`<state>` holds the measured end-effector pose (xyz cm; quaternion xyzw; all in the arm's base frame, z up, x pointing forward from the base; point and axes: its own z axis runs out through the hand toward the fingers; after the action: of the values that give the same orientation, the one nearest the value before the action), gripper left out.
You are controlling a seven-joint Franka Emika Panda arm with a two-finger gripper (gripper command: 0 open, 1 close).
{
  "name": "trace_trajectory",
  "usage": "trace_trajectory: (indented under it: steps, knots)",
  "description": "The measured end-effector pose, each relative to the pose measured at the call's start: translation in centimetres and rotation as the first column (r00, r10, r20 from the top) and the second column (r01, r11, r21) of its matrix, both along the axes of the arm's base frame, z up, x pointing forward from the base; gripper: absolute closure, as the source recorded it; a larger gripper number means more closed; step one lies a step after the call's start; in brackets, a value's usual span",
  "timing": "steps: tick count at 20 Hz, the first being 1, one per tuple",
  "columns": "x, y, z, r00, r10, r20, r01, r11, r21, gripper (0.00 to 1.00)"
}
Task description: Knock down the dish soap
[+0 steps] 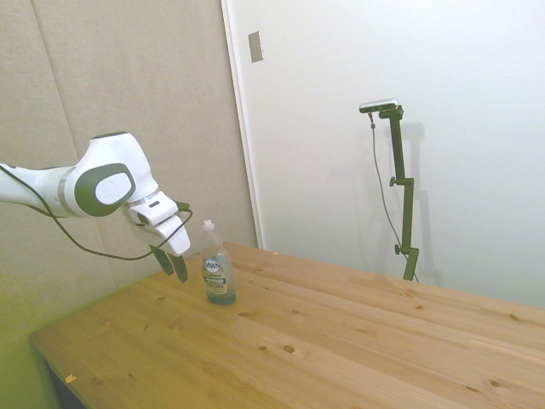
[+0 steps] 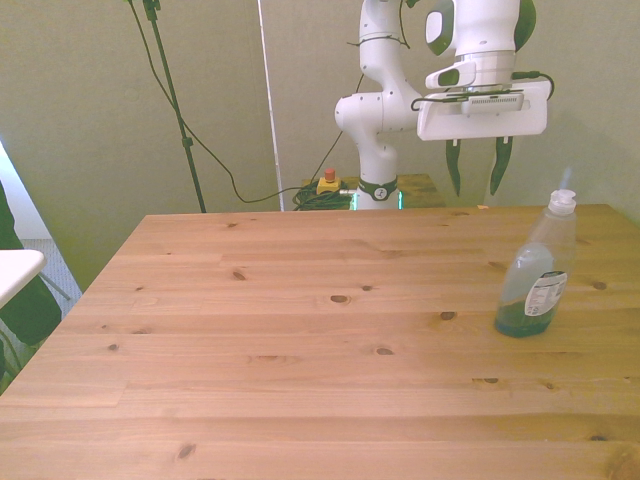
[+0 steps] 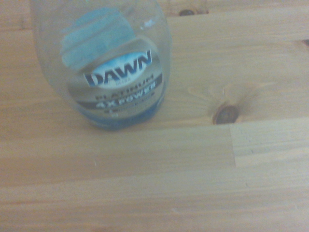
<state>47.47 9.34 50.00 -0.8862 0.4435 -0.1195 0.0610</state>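
Side view first: we see the dish soap point(image 1: 219, 273) standing upright on the wooden table point(image 1: 341, 341), its long axis vertical, white cap on top and teal liquid pooled at the base. It sits near the table's far edge, the one along the wall, toward the corner nearest the robot. The gripper point(image 1: 176, 262) hangs just beside it, fingertips pointing down and clear of the wood, at about the height of the bottle's label; no contact that we can make out.

Front view: the bottle point(image 2: 537, 275) stands close to the table's edge on the front view's right. The gripper point(image 2: 478, 170) is beyond it, over the far edge of the table, and offset toward the front view's left. Its two dark fingers point(image 2: 453, 168) stand moderately apart, with nothing between them.

Wrist view: the bottle point(image 3: 107, 63) fills much of the frame, label readable as Dawn, base planted on the boards.

Our judgement: the bottle lies sideways from the tool and a little nearer the camera across the table, so a lateral sweep that meets the upper body or neck should tip it; a low hit may only slide it.
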Motion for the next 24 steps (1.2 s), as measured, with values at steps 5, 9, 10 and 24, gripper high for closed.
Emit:
trace_trajectory:
  steps: [5, 9, 10, 24]
  knots:
    - [3.7, 0.3, -0.9, 1.0, -0.018, -0.006, 0.018, 1.0, -0.017, 1.0]
    - [5.8, 0.3, -2.0, 0.999, -0.034, -0.009, 0.033, 0.999, -0.026, 1.0]
    - [6.2, 0.4, -2.1, 0.999, -0.035, -0.009, 0.035, 0.999, -0.029, 1.0]
    - [12.7, 5.2, -3.7, 0.995, -0.095, 0.036, 0.096, 0.995, -0.021, 1.0]
